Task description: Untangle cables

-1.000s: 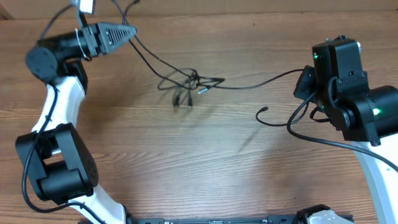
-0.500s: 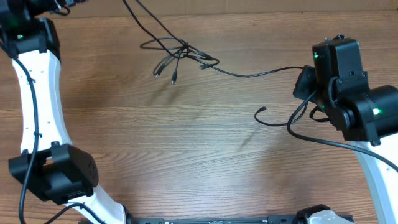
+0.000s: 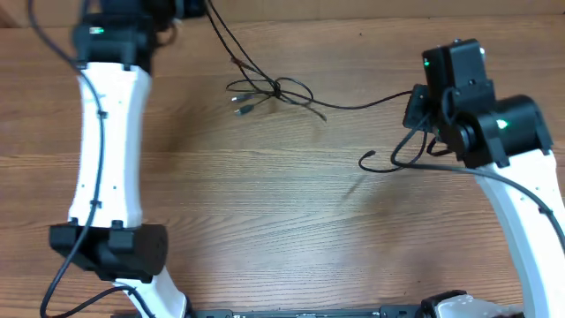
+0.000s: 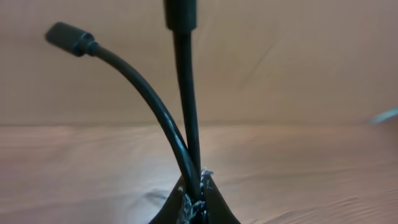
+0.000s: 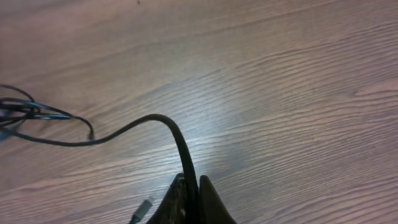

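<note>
Overhead, we see our left arm (image 3: 110, 150) has swung toward 3 o'clock; the cables (image 3: 275, 91) lie knotted at 12 o'clock on the tabletop (image 3: 265, 221). Left wrist: our left tool (image 4: 194, 208) is closed tight on two strands. Right wrist: our right tool (image 5: 191, 202) is closed tight on one.

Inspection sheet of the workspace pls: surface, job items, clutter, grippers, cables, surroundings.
Surface: wood-grain table, bare around the work.
Job's things: thin black cords, with a knot near the far edge and silvery plugs beside it. Two strands run to the left gripper, one to the right. A loose end lies by the right arm.
Clutter: nothing seen.
Grippers: left gripper shut on two cords, raised at the far edge. Right gripper shut on one cord.
Cables: thicker arm cable loops off the right arm, apart from the knot.
Surroundings: tan wall behind the table.
</note>
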Action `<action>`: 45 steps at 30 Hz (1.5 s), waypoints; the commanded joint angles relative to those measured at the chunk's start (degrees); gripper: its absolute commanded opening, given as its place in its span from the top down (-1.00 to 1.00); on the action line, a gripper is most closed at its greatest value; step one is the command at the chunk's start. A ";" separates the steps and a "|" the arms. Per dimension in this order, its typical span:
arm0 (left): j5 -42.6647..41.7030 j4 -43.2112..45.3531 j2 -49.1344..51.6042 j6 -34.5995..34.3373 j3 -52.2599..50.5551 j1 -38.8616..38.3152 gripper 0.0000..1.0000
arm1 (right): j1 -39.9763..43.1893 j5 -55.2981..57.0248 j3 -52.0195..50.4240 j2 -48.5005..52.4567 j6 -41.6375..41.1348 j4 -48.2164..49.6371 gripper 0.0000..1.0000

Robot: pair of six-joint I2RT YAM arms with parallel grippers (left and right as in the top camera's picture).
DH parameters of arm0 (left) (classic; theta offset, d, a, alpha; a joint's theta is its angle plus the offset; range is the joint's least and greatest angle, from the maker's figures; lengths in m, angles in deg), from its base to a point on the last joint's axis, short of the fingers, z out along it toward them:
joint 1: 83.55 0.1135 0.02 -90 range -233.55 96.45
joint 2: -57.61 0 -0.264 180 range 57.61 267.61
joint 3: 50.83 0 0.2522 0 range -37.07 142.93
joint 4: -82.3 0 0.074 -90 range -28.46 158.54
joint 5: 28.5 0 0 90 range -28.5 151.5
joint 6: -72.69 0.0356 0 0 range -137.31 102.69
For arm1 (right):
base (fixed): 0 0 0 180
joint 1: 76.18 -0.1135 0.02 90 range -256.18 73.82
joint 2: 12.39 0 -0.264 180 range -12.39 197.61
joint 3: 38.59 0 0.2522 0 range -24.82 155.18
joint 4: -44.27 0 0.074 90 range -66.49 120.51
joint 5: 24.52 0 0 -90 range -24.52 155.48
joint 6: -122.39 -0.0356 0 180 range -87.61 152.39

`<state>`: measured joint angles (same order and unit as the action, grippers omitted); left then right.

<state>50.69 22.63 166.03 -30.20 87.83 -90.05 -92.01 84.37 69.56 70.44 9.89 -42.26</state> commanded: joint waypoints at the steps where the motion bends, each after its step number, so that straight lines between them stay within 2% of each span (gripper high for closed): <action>1: 26.86 -4.33 -1.18 9.31 2.01 -6.03 0.92 | 0.17 2.67 0.50 2.64 2.01 0.48 0.92; 5: 37.68 -10.75 -1.18 9.16 2.01 -10.10 0.92 | 0.70 8.66 -0.44 5.25 1.99 0.87 0.93; 7: 38.47 -13.55 -1.20 8.66 2.01 -10.51 0.92 | 2.43 12.20 -1.09 6.47 1.29 1.18 0.92; 11: 38.47 -18.97 -1.55 4.57 2.01 -9.01 0.92 | 10.49 11.56 -3.23 7.32 -0.39 4.39 0.93; 18: 38.42 -24.63 -4.20 2.49 2.01 -3.23 0.92 | 30.71 1.60 -5.18 7.65 0.94 8.70 0.92; 21: 38.23 -25.44 -5.64 2.38 2.01 -2.36 0.92 | 36.98 -7.08 -5.18 7.65 4.11 9.88 0.92; 24: 38.25 -25.38 -6.29 2.58 2.01 -2.43 0.92 | 38.84 -12.44 -5.18 7.65 6.49 10.14 0.92; 38: 35.54 -26.84 -6.34 2.58 2.01 -2.51 0.92 | 37.66 -11.85 -5.18 7.69 6.47 10.14 0.92; 39: 34.75 -26.86 -6.34 2.58 2.01 -2.51 0.92 | 37.66 -12.70 -5.18 7.69 6.51 10.14 0.76; 40: 34.27 -26.86 -6.34 2.58 2.01 -2.51 0.92 | 37.64 -14.05 -5.18 7.67 6.58 10.12 0.40; 42: 34.03 -26.77 -6.34 2.58 2.01 -2.51 0.91 | 37.51 -18.84 -5.18 7.69 9.64 10.16 -0.75; 44: 34.03 -26.80 -6.34 2.58 2.01 -2.51 0.92 | 36.98 -22.84 -5.18 7.67 12.24 10.49 -1.00; 45: 34.03 -26.84 -6.34 2.58 2.01 -2.51 0.92 | 36.54 -24.33 -5.18 7.67 13.03 10.84 -1.00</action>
<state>85.51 -4.17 160.87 -26.61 88.62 -92.52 -54.51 67.61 64.56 78.38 18.50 -32.36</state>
